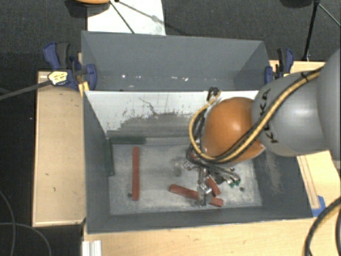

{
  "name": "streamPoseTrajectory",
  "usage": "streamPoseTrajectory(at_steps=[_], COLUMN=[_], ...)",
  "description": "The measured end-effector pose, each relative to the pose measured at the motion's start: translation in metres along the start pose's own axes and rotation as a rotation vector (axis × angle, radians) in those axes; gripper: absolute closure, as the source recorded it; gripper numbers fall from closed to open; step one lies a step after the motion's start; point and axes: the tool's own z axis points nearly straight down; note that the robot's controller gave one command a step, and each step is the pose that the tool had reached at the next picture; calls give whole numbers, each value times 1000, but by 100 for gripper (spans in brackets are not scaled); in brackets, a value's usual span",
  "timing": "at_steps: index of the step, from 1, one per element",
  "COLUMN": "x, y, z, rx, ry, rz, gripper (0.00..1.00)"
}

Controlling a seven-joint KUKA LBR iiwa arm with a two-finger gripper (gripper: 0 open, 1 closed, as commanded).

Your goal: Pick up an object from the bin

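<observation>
Rig: 1 grey arm (301,116) entering from the right, bent down into the grey metal bin (160,63)
Writing: black lettering "KUKA" (265,119) on the arm's grey casing, running up along the link beside the wrist; no other legible text
Wrist: orange cover (229,126), rounded, over the bin's right half; yellow-and-black cable (254,132) looped round it and along the arm
Gripper position: gripper (203,195) low, at the bin floor, front and right of centre
Gripper state: cannot tell how far open; cannot tell whether anything is held; tip merged with the clutter under it
Thing under gripper: short red-brown stick (183,191), flat on the floor near the front wall, slanting down to the right; right end at the gripper's tip; touching or just apart, cannot tell
Nearest neighbours: 2 small red-brown pieces, 1 just right of the tip (213,186), 1 at the front right of it (216,201); tiny dark bits (234,183) further right, kind unclear
Left half: long red-brown stick (136,172), flat, running front to back, well apart from the gripper
Back left: dark green bar (127,140) lying along the foot of the back wall; a 2nd dark strip (109,161) down the left wall below it
Floor: bare grey metal, scuffed pale at the middle
</observation>
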Motion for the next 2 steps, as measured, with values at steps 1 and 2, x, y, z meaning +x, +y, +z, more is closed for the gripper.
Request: streamPoseTrajectory(at_steps=[1,2], x=[4,3], y=[25,25], z=[10,10], rx=[-1,0], ry=[4,-1], rz=[112,115], gripper=[100,0])
